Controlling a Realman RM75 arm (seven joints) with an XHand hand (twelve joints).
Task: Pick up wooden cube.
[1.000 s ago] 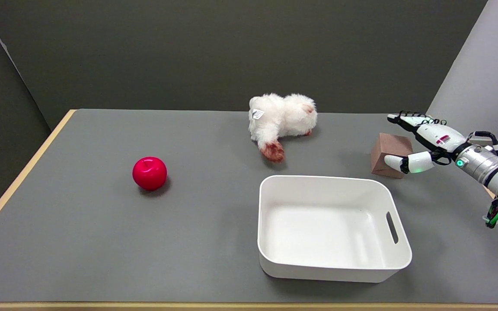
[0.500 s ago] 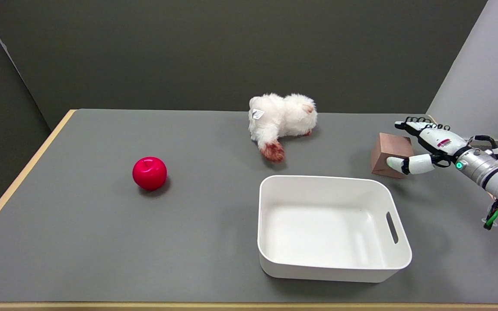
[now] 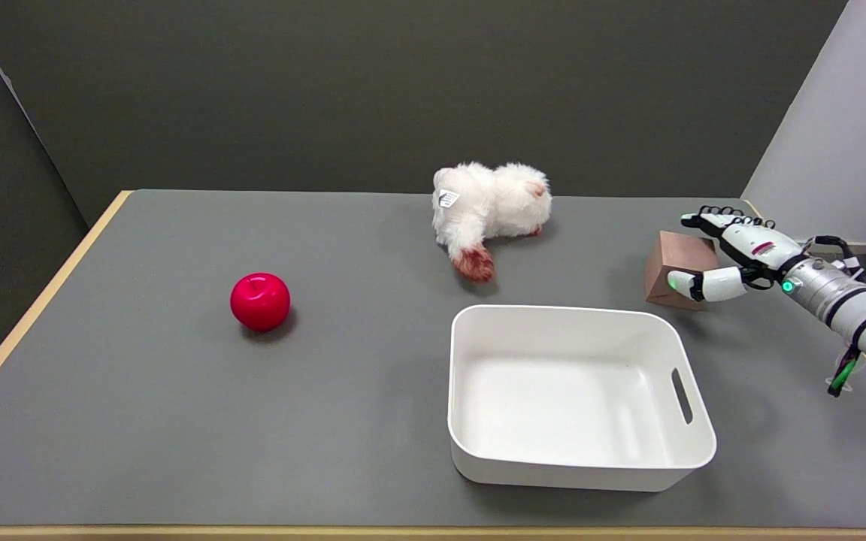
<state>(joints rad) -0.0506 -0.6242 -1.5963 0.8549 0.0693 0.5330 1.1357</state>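
Right now your right hand (image 3: 730, 255) sits at the cube (image 3: 675, 268), thumb in front of its near face, the other fingers (image 3: 704, 220) reaching over the top back edge. Spread around it, not clamped; whether any pad actually touches can't be told from this angle. Cube rests on the table (image 3: 177, 391), far right side, just beyond the bin (image 3: 692, 458) corner, slightly skewed to the table edge. Step in hand, by my reading: moving the open hand into place around the cube. Next you'd want thumb and fingers squeezed onto opposite faces, then a straight lift. Watch that the thumb doesn't shove the cube away. Plush toy (image 3: 489, 207) and apple (image 3: 260, 301) lie well apart, no concern.
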